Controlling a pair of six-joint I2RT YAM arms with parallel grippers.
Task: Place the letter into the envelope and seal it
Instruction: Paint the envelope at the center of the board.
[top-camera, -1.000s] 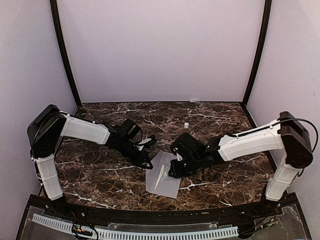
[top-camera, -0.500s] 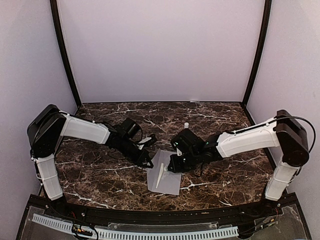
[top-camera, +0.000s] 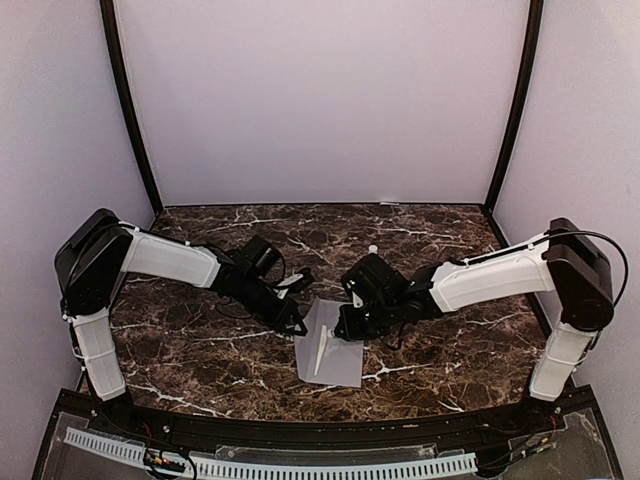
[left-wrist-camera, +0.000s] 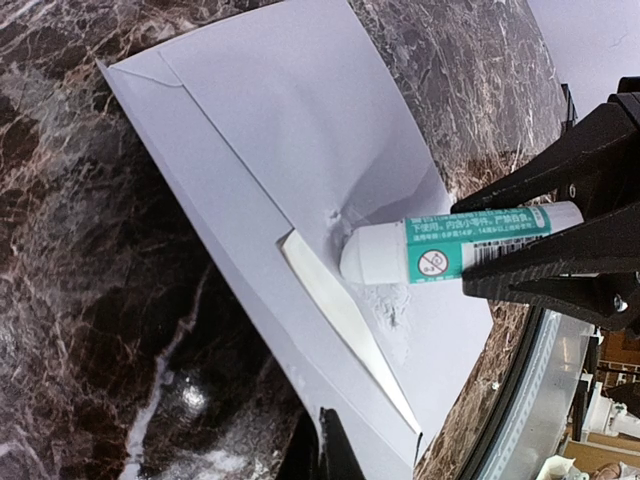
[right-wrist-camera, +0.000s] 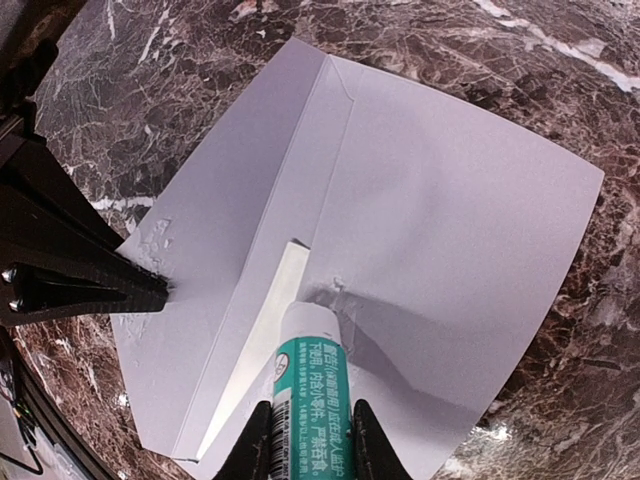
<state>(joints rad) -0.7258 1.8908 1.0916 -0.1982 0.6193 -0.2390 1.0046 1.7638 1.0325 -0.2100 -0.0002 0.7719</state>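
A smooth grey paper envelope lies on the dark marble counter, a cream letter edge peeking out. The right hand clamps a cylindrical glue stick. The left hand, pinched closed, presses the flap.

- Soft, even light fills the scene.
- A faint grey shadow lies on the envelope beside the glue stick.
- The glossy desk shows one small glare spot.
- The overhead view bows the corner posts; wrist views are sharp.
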